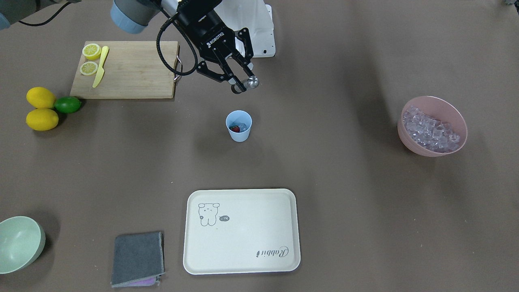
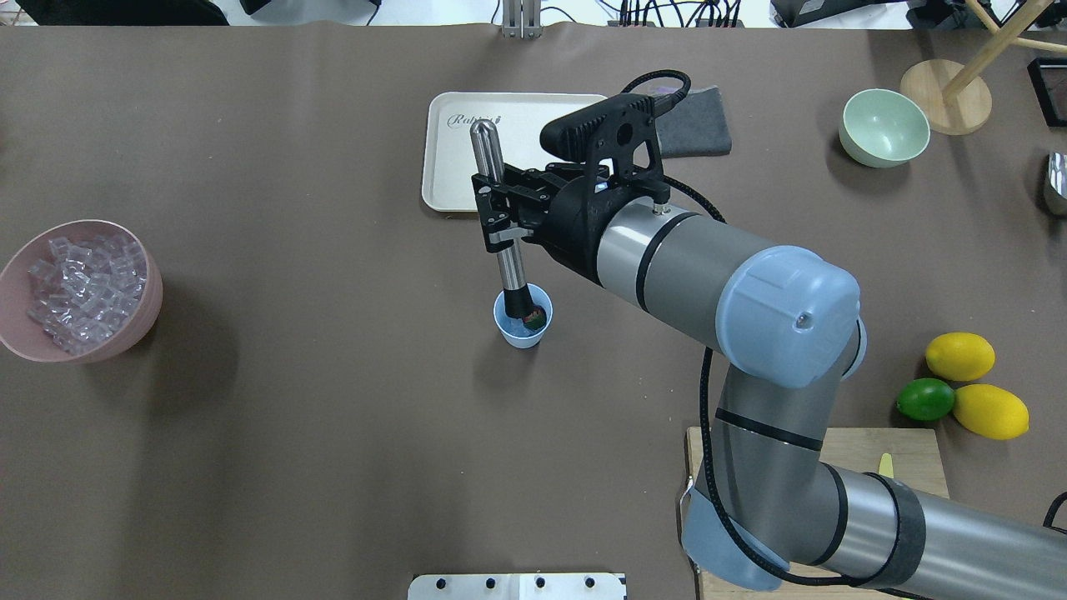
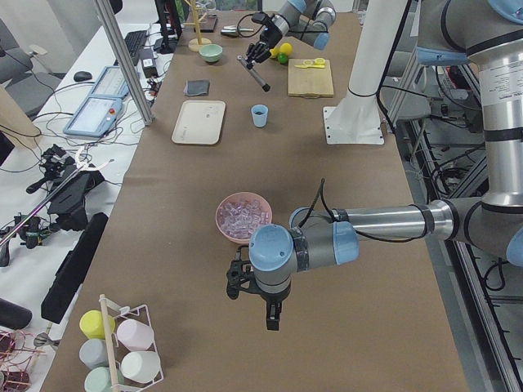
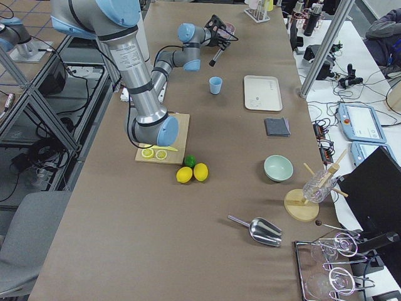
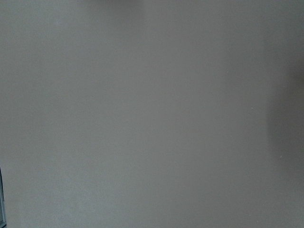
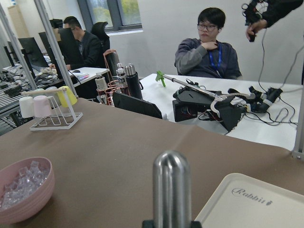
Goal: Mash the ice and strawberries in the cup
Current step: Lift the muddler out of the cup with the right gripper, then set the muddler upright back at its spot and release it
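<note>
**One muddler over one cup**

Your right gripper (image 2: 500, 218) is clamped on the single steel muddler (image 2: 488, 154). The muddler is tilted, with its black end above the one light-blue cup (image 1: 240, 136) at mid-table. Inside the cup you have one strawberry (image 1: 234, 129) and a little ice (image 1: 243, 127). Far more ice fills one pink bowl (image 1: 446, 104). Two lemons (image 1: 40, 97), one lime (image 1: 67, 104), two lemon halves (image 1: 91, 51) and one knife (image 1: 100, 69) lie well away from the cup. Whether the left gripper (image 3: 249, 286) is wide or narrow, you cannot tell.
</note>
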Robot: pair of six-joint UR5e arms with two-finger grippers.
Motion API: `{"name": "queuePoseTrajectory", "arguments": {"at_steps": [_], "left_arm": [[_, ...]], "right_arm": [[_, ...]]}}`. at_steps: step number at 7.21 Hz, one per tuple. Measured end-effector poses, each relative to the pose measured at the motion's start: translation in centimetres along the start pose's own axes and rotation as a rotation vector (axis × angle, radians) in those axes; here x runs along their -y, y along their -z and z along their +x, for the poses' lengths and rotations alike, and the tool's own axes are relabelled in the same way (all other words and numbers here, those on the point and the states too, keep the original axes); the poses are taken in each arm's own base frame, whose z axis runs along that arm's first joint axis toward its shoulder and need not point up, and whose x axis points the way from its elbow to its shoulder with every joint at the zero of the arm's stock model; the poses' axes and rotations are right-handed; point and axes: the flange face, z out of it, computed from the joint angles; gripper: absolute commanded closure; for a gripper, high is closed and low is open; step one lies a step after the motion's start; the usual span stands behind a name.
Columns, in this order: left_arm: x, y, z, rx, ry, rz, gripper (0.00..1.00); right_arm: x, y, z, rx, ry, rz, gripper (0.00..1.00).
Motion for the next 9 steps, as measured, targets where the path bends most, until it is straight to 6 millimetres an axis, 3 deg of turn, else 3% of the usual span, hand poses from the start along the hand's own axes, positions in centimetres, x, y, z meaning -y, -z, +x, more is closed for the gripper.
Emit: {"name": "queuePoseTrajectory", "arguments": {"at_steps": [1, 2, 4, 5, 7, 9], "left_arm": [[0.0, -0.1, 0.0, 0.000, -0.002, -0.001, 0.01], [0.0, -0.1, 0.0, 0.000, -0.004, -0.002, 0.01], [0.0, -0.1, 0.1, 0.000, -0.009, -0.003, 0.01], [0.0, -0.2, 0.1, 0.000, -0.011, -0.004, 0.01], [0.0, -0.2, 0.2, 0.000, -0.013, -0.005, 0.01], [0.0, -0.2, 0.2, 0.000, -0.015, -0.004, 0.01]], "right_arm": [[1.0, 0.2, 0.4, -0.035, -0.137, -0.109, 1.00], [2.8, 0.6, 2.7, -0.092, -0.247, -0.260, 1.00], [6.6, 3.8, 8.0, -0.212, -0.416, -0.520, 1.00], [7.1, 4.9, 9.6, -0.278, -0.483, -0.609, 1.00], [5.9, 5.5, 12.9, -0.428, -0.596, -0.757, 1.00], [1.5, 4.9, 19.7, -0.489, -0.542, -0.849, 1.00]]}}
